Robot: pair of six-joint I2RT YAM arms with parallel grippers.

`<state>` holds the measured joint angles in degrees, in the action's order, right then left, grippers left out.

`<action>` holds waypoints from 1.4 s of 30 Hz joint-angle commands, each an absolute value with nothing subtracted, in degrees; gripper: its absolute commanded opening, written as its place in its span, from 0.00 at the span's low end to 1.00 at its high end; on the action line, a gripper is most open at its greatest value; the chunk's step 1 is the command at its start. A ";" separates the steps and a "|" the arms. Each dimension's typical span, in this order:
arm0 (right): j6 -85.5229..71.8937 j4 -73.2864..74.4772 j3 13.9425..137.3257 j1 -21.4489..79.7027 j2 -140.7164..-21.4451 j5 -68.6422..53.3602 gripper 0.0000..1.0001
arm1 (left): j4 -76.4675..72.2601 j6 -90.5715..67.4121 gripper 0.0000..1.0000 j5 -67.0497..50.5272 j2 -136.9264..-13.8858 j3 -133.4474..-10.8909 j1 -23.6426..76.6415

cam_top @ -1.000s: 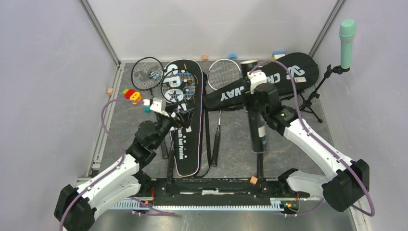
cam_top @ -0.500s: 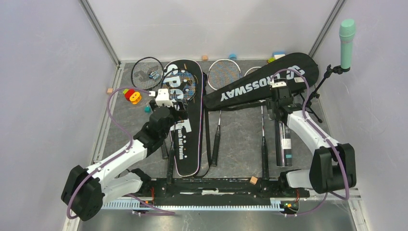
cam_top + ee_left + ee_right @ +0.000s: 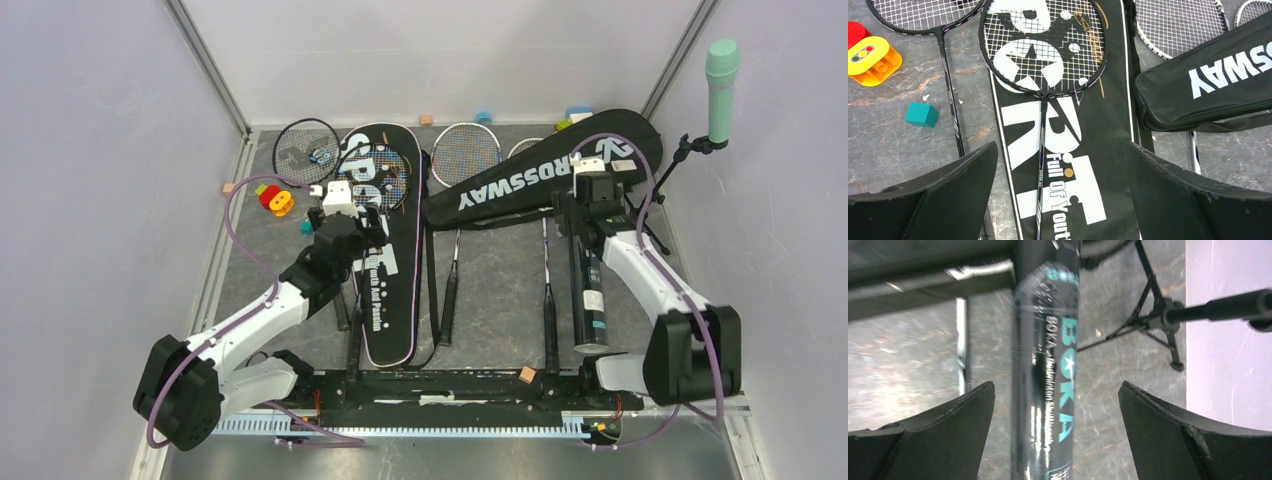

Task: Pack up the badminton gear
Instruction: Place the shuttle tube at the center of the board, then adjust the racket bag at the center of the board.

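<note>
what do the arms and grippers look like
The left arm and right arm match: white links, bulky black joints, and a purple cable looping from wrist to base on each. The left fingers and right fingers are broad matte black wedges with rough edges.

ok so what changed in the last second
The right tool carried the long black tube from mid-table to the right side, then opened and let go of it. The left tool, open throughout, moved lower over the SPORT bag. The rackets, CROSSWAY bag and toy blocks stayed put.
</note>
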<state>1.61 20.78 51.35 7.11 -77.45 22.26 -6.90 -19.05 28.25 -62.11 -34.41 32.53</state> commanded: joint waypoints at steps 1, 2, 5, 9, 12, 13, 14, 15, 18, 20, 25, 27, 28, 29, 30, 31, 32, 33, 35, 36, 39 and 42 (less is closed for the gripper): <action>1.85 10.34 47.83 7.04 -66.58 12.41 0.98 | -5.95 -21.18 1.00 29.71 -62.16 -37.52 32.17; 1.20 8.57 46.49 7.11 -64.64 9.34 0.98 | -5.53 -21.27 1.00 29.66 -62.18 -37.75 32.08; -7.15 -2.25 39.52 7.09 -58.55 1.42 0.98 | -5.02 -21.82 1.00 29.12 -61.88 -37.58 32.01; -18.95 -19.82 30.03 7.07 -57.02 -14.74 0.98 | -4.60 -23.35 1.00 26.54 -61.97 -37.83 31.90; -24.31 -24.83 28.93 7.20 -60.90 -20.43 0.98 | -3.21 -23.47 1.00 24.68 -62.03 -38.26 31.96; -25.01 -25.38 29.18 7.41 -62.49 -20.74 0.98 | -2.47 -23.75 1.00 24.61 -61.86 -38.33 31.92; -24.81 -25.86 29.26 7.83 -63.90 -21.27 0.98 | -1.85 -24.09 1.00 24.84 -61.67 -38.24 31.90; -24.33 -25.77 29.35 8.36 -64.84 -20.97 0.98 | -1.32 -24.68 1.00 25.17 -61.58 -38.21 31.84; -20.49 -22.75 29.94 11.70 -66.63 -12.85 0.98 | 1.70 -25.94 1.00 25.23 -61.10 -38.49 31.48; -18.78 -18.93 30.98 13.51 -67.72 -5.42 0.98 | 3.79 -26.48 1.00 25.14 -61.06 -38.67 31.29; -24.81 -20.09 29.52 14.82 -70.15 -0.36 0.98 | 7.16 -28.57 1.00 25.61 -59.90 -37.74 30.86; -28.42 -23.73 27.99 15.29 -71.37 2.08 0.98 | 8.31 -29.38 1.00 26.26 -59.52 -37.15 30.76; -30.07 -25.22 27.63 15.44 -72.09 2.51 0.98 | 8.94 -29.61 1.00 26.45 -59.38 -36.99 30.77; -31.62 -26.83 27.60 15.67 -72.89 3.33 0.98 | 9.33 -29.83 1.00 26.45 -59.30 -36.86 30.78; -33.23 -28.16 27.60 15.96 -73.65 4.38 0.98 | 9.65 -30.00 1.00 26.46 -59.11 -36.70 30.76; -34.97 -29.32 27.72 16.15 -74.78 5.76 0.98 | 9.75 -30.12 1.00 26.37 -58.95 -36.29 30.74; -36.62 -29.89 28.13 16.17 -76.06 6.81 0.98 | 9.84 -30.26 1.00 26.37 -58.69 -35.90 30.76; -38.36 -30.34 28.51 16.24 -77.04 7.64 0.98 | 9.91 -30.39 1.00 26.41 -58.50 -35.64 30.71; -41.04 -31.23 29.13 16.36 -79.19 9.18 0.98 | 9.89 -30.77 1.00 26.46 -57.97 -34.87 30.69; -41.82 -32.40 29.31 16.43 -80.48 9.86 0.98 | 9.74 -30.77 1.00 26.38 -57.69 -34.44 30.67; -43.60 -32.52 31.27 16.52 -83.97 10.62 0.98 | 9.56 -30.81 1.00 26.36 -57.17 -33.64 30.61; -43.46 -31.28 32.99 16.70 -86.12 10.69 0.98 | 9.67 -31.01 1.00 26.89 -57.15 -33.22 30.51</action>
